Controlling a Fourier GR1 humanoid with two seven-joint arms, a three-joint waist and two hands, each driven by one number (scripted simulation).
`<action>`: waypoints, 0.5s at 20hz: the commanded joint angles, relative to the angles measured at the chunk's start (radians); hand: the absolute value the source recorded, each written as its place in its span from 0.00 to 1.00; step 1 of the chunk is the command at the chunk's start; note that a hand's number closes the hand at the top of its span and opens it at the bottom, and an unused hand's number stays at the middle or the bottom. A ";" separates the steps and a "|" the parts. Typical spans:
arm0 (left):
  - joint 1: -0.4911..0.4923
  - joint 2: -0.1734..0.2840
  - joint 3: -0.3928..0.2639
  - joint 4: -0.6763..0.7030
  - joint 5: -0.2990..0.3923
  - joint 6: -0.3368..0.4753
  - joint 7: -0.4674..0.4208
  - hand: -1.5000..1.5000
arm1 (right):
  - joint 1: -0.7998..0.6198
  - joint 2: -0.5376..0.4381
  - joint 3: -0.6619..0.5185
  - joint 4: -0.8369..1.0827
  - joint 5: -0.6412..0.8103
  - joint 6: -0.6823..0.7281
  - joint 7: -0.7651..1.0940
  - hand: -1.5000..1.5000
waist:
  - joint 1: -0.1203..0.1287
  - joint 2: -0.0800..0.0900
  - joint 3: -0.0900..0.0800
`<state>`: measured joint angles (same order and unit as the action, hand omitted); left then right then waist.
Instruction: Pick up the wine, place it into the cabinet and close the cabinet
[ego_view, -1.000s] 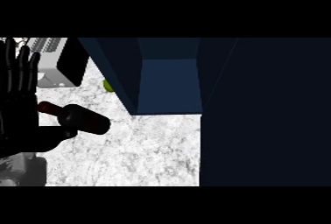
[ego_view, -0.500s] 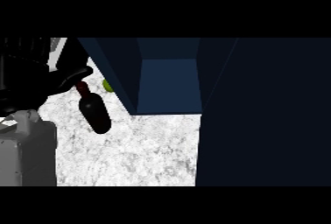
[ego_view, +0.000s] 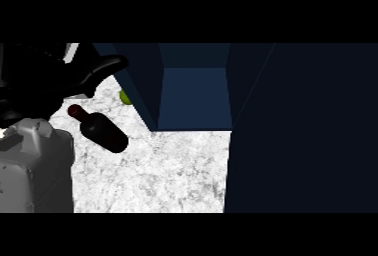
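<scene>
a: the left robot hand (ego_view: 44, 82) sits at the upper left of the head view, its black fingers spread and relaxed, the thumb (ego_view: 103, 66) jutting toward the cabinet (ego_view: 192, 97). the fingers are not wrapped round anything. a grey forearm (ego_view: 33, 165) rises beneath it from the lower edge.

b: and the wine bottle (ego_view: 103, 131)?

a: it lies tilted over the white speckled tabletop (ego_view: 155, 175), left of the cabinet and outside it. its dark red neck points up and left toward the left robot hand, and its dark body points down and right, toward the cabinet's foot. whether the neck touches the hand cannot be told, since both are dark there.

b: how does the cabinet stand?

a: open. its blue inside faces the view, with a dark side wall (ego_view: 140, 85) on its left. the dark door (ego_view: 303, 130) fills the space right of the opening. a small green thing (ego_view: 125, 97) peeks out just left of the cabinet's side wall, mostly hidden.

b: the right robot hand?

a: it does not show.
</scene>
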<state>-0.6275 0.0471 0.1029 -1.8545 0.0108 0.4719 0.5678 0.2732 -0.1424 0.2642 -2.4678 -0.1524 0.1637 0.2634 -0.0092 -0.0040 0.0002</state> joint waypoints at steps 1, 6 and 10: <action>-0.052 0.013 -0.034 -0.031 -0.054 0.058 0.125 0.00 | 0.011 -0.008 -0.014 -0.134 -0.030 -0.020 0.086 0.00 | 0.004 0.001 0.000; -0.099 0.002 -0.051 -0.031 -0.112 0.110 0.155 0.00 | 0.027 -0.016 0.019 -0.228 -0.056 -0.045 0.172 0.00 | -0.002 0.000 0.000; -0.100 0.006 -0.092 -0.107 -0.200 0.154 0.271 0.00 | 0.008 -0.009 0.052 -0.280 -0.002 -0.078 0.211 0.00 | 0.001 -0.004 0.000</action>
<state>-0.7022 0.0518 0.0354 -1.9338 -0.1286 0.5872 0.7702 0.2498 -0.1381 0.2938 -2.5022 -0.1304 0.1195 0.3412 -0.0073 -0.0057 0.0004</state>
